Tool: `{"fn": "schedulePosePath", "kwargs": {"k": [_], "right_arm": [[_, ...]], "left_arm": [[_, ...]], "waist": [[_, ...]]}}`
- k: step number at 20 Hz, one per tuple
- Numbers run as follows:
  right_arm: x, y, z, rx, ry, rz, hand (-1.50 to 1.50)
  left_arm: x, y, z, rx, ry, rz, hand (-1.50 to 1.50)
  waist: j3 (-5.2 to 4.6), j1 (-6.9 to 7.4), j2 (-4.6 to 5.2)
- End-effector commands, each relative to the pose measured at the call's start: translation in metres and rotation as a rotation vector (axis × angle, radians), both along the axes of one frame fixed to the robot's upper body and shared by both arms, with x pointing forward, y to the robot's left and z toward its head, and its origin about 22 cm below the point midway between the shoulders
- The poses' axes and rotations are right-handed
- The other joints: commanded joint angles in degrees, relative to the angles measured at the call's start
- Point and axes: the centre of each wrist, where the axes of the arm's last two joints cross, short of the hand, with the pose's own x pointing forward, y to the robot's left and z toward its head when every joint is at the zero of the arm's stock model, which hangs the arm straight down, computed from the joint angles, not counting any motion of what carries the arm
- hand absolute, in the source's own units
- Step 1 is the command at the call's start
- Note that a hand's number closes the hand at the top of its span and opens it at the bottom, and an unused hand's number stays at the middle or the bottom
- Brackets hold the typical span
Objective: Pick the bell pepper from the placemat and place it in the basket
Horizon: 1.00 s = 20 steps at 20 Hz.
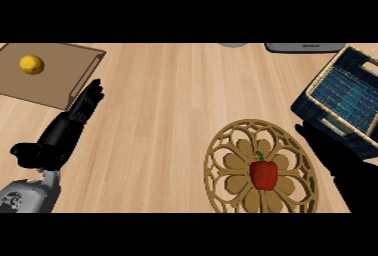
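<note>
The single red bell pepper with a green stem (263, 172) is lying on the round tan openwork placemat (255, 122), near and right of centre, sitting just near of the mat's middle with its stem pointing to the far side. Judging by its look, it is going to handle as a light, hollow thing with a smooth, waxy skin that could slide between the fingers. Its walls are fairly stiff but would give and bruise under a hard squeeze. The best hold is probably across the broad shoulders of the body, from opposite sides, rather than by the thin stem, which could snap.

The right hand (347, 170) is showing as a dark shape just right of the placemat, between it and the basket. Whether it is open or closed I cannot tell, but the pepper is lying apart from it. The left hand (66, 127) is resting at the left with its fingers (90, 97) straight and relaxed, holding nothing.

Counting up, there is one pepper, one placemat and one dark blue woven basket with a tan rim (325, 75) at the far right. One yellow lemon (31, 64) is sitting on one flat tan board (70, 62) at the far left, and two grey objects, (233, 44) and (304, 47), are being cut off by the far edge.
</note>
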Motion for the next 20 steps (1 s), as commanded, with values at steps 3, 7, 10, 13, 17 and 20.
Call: {"fn": "schedulePosePath", "kwargs": {"k": [3,7,10,13,17,20], "right_arm": [[0.019,0.003,-0.037,-0.025,-0.04,-0.084,-1.5],[0.019,0.008,-0.072,-0.037,-0.036,-0.094,-1.5],[0.007,-0.001,-0.075,-0.073,-0.03,-0.099,-1.5],[0.028,0.01,-0.081,-0.036,-0.064,-0.093,-1.5],[0.035,0.012,-0.087,-0.007,-0.069,-0.07,-1.5],[0.019,0.021,-0.059,0.028,-0.105,-0.037,-1.5]], "left_arm": [[0.011,-0.01,0.0,-0.007,0.01,-0.01,0.0],[-0.004,0.006,-0.004,0.008,0.009,-0.004,0.0],[0.005,-0.004,0.001,0.006,-0.007,0.006,0.0],[0.012,-0.01,-0.003,-0.014,0.015,-0.012,0.0],[-0.004,-0.011,0.005,0.001,0.008,0.0,0.0],[-0.015,-0.004,-0.001,0.0,0.009,0.006,0.0]], "waist": [[0.04,0.14,0.13],[0.04,0.33,0.08],[0.04,0.06,0.05],[0.03,0.15,0.11],[0.03,0.35,0.07],[0.02,0.42,0.0]]}}
